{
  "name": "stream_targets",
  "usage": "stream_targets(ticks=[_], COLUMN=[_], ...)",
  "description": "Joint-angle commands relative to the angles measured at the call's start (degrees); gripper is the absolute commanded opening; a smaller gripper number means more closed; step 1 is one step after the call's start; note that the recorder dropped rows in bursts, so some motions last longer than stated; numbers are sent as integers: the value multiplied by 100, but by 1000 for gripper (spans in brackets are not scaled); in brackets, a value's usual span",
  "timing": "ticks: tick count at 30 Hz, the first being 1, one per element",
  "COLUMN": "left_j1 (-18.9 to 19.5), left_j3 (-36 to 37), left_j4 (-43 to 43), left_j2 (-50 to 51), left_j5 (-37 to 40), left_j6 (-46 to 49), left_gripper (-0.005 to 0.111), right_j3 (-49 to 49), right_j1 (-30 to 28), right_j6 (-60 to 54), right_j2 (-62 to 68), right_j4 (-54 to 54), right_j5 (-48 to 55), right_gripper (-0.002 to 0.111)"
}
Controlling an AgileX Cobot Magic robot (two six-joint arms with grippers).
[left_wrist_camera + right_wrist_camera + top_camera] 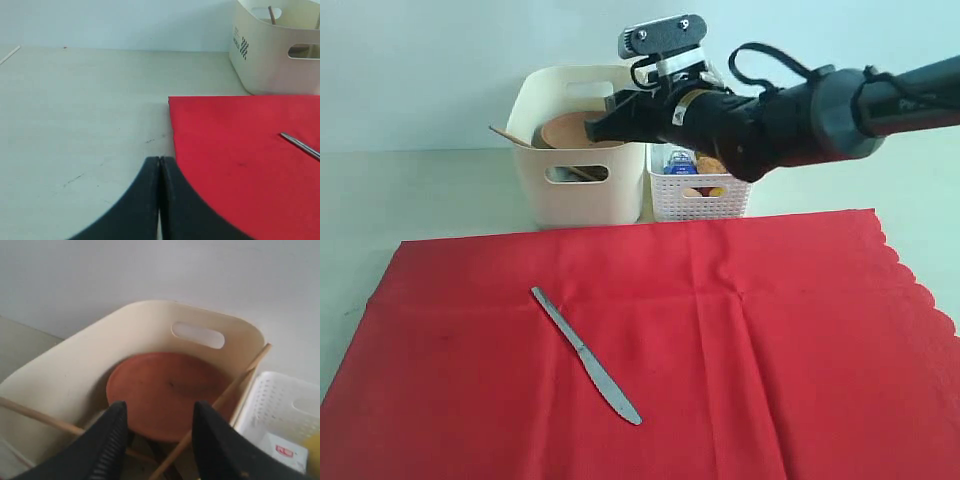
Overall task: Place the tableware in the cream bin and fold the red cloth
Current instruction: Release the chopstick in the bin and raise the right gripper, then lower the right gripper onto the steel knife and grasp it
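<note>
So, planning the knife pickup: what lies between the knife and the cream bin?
Only bare red cloth lies between the knife and the bin; the exterior view shows it.

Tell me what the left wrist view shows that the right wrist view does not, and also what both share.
Only the left wrist view: the red cloth on the table, one end of the metal knife lying on it, and the shut left pincer. Only the right wrist view: the round brown plate inside the cream bin, the white lattice basket beside it, and the open right pincer above the plate. Both share: the cream bin, with a wooden stick in it.
</note>
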Motion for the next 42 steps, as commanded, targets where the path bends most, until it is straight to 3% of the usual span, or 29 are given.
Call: stream_targets(ticks=[1,9,16,21,34,42], left_j1=[4,4,4,4,4,4], left_j3=[-3,-3,-3,-3,-3,-3], left_j4=[9,9,9,9,9,9], left_j2=[-40,-40,-40,-40,-40,-40], left_j5=[-48,-48,-48,-48,-48,-48], left_j6=[-2,-2,-2,-2,-2,-2], left_gripper=[0,0,0,0,0,0], right_j3=[2,2,2,12,12,405], right_j1=[-21,-21,-21,-21,-21,435], right_j6=[-13,-13,-13,-378,-2716,-3245], right_j2=[-620,-1500,-1835,-1887,-1889,-1889], right_j4=[12,19,84,632,3683,4157], right_j5=[1431,3888,5223,5674,6837,6879], right_gripper=[42,42,42,42,42,42])
